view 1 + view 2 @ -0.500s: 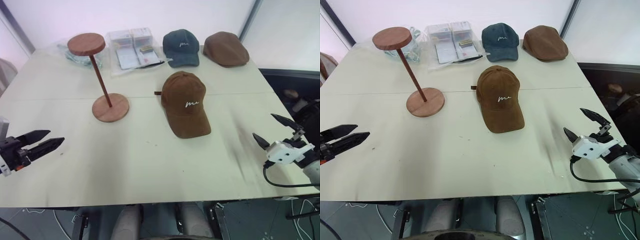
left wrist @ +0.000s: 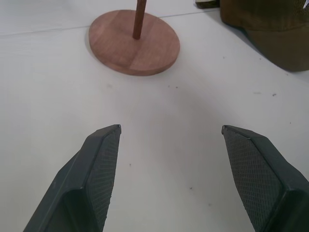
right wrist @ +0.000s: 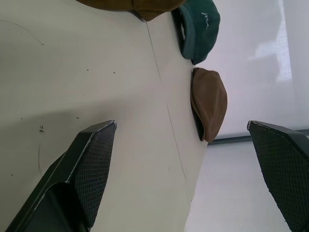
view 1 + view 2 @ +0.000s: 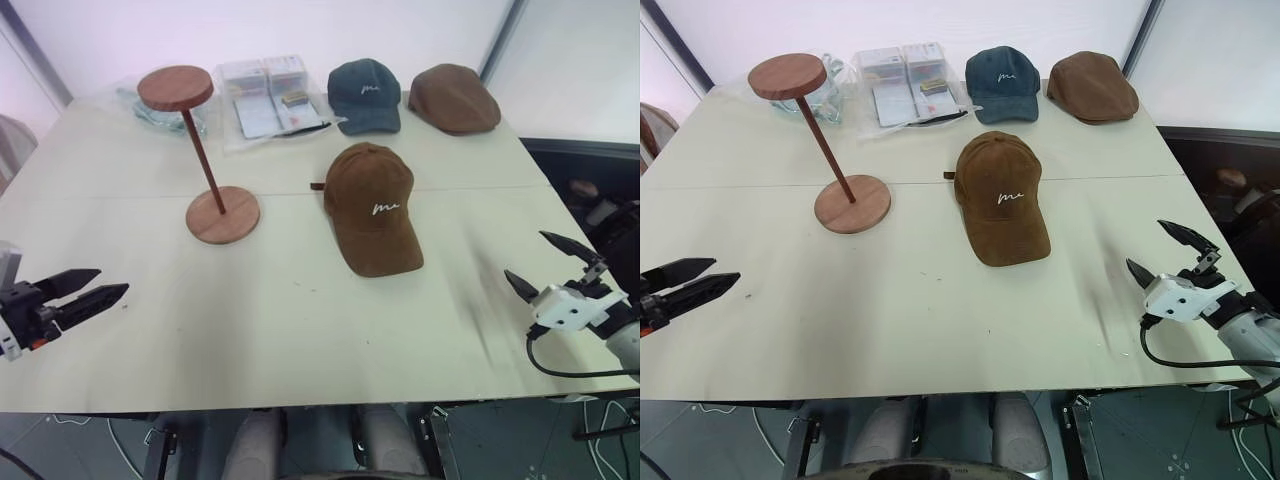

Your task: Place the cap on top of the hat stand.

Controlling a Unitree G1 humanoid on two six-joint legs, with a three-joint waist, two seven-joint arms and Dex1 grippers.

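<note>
The brown cap (image 4: 372, 205) with white script lies flat in the middle of the table, brim toward me. The wooden hat stand (image 4: 205, 160) stands upright to its left, with a round base (image 2: 134, 42) and a bare disc top. My left gripper (image 4: 108, 282) hovers open over the near left part of the table, pointing toward the stand's base, nothing between its fingers (image 2: 101, 159). My right gripper (image 4: 528, 255) is open at the table's near right edge, well clear of the cap, and empty.
A dark teal cap (image 4: 364, 92) and a plain brown flat cap (image 4: 453, 97) lie at the far edge. Plastic-wrapped packets (image 4: 268, 95) sit beside the stand's top. The table (image 4: 280, 330) extends beneath both grippers.
My left gripper has sunk slightly toward the table. The right gripper, cap and stand have not moved.
</note>
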